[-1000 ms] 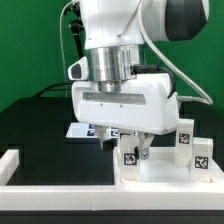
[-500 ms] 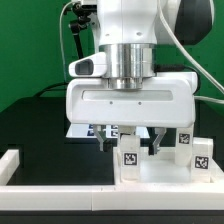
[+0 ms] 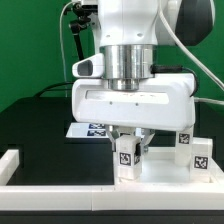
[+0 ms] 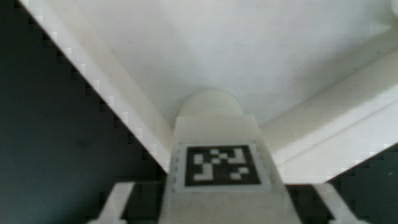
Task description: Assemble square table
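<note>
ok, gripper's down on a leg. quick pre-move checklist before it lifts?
1. Leg between the fingers: ok. It sits in the gripper, and the wrist view shows the leg centred with its tag facing the camera.
2. Leg upright: ok, in the exterior view.
3. Firm grip: cannot tell. The contact between fingers and leg is not clear.
4. Other legs apart from the gripper: ok. Two stand toward the exterior view's right.
5. Square top near the held leg: ok. Its raised rim lies just beyond the leg in the wrist view.
6. Marker board untouched: ok. It lies flat behind the gripper.
</note>
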Motion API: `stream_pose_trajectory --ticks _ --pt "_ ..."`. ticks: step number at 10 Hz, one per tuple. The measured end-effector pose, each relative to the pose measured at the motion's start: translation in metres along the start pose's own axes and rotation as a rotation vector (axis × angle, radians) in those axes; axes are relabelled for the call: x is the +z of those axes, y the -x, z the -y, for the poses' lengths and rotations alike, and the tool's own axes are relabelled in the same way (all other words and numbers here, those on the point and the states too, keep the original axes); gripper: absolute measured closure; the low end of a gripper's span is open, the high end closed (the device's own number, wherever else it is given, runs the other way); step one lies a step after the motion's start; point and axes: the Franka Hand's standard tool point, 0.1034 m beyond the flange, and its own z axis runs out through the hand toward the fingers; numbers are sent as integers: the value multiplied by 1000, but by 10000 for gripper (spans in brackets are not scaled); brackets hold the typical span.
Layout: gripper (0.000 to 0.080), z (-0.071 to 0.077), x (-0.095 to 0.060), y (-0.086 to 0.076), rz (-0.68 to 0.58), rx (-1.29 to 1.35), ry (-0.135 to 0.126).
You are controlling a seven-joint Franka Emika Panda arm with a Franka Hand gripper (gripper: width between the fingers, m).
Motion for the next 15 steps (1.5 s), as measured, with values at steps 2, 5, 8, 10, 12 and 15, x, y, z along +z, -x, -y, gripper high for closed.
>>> stream_pose_trajectory --ticks 2,5,8,10,12,15 --pt "513 0 0 0 0 119 0" --pt "513 10 0 1 59 684 5" --pt "511 6 3 -3 118 1123 -69" --pt "511 6 3 -2 124 1215 -67" --pt "431 7 0 -6 93 944 -91" --pt "169 5 -1 -7 45 464 -117"
